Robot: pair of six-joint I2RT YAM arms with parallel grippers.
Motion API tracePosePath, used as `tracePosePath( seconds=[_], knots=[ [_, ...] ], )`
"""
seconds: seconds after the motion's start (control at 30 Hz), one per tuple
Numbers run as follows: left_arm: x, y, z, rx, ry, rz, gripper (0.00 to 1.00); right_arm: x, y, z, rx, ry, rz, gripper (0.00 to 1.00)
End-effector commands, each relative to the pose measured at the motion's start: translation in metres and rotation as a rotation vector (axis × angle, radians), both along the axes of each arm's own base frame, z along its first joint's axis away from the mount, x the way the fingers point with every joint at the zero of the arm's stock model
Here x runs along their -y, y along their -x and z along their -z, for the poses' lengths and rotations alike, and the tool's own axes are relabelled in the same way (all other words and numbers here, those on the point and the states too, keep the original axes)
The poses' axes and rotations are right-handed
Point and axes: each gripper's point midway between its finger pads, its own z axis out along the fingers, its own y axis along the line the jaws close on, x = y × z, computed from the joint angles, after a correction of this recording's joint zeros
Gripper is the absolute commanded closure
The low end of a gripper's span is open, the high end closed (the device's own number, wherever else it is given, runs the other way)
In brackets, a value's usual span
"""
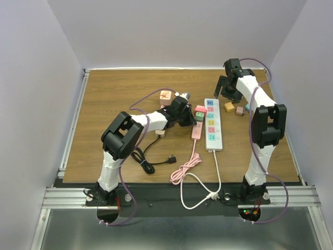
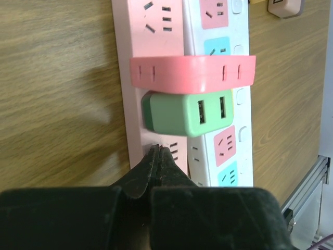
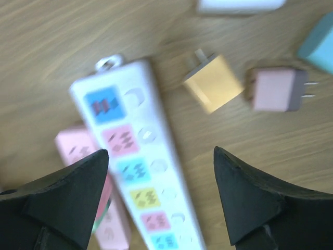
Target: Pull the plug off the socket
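At pink strip (image 2: 136, 36): left end effector (image 2: 158, 154) closed beside green plug (image 2: 182, 112); right end effector (image 3: 160, 153) open.

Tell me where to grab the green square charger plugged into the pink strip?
Probably pinch the green square charger across the strip's width, coming down from above. It stands proud of the pink plastic power strip, and a pink rectangular plug crowds its far side.

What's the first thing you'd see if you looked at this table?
A white power strip and a pink power strip lie side by side mid-table. A green charger and a pink charger sit on the pink one, right by the shut left pincer. The right pincer hangs open above the white strip's far end, near a loose yellow plug.
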Motion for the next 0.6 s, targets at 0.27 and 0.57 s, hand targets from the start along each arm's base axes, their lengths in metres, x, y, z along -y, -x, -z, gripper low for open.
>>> tracePosePath(
  seconds=[0.27, 0.57],
  knots=[
    [-0.031, 0.022, 0.019, -0.066, -0.095, -0.022, 1.00, -0.123, 0.066, -0.055, 0.072, -0.295, -0.323, 0.17],
    [-0.036, 0.029, 0.010, -0.065, -0.057, -0.046, 1.00, -0.151, 0.083, -0.030, 0.059, -0.235, -0.323, 0.18]
  ],
)
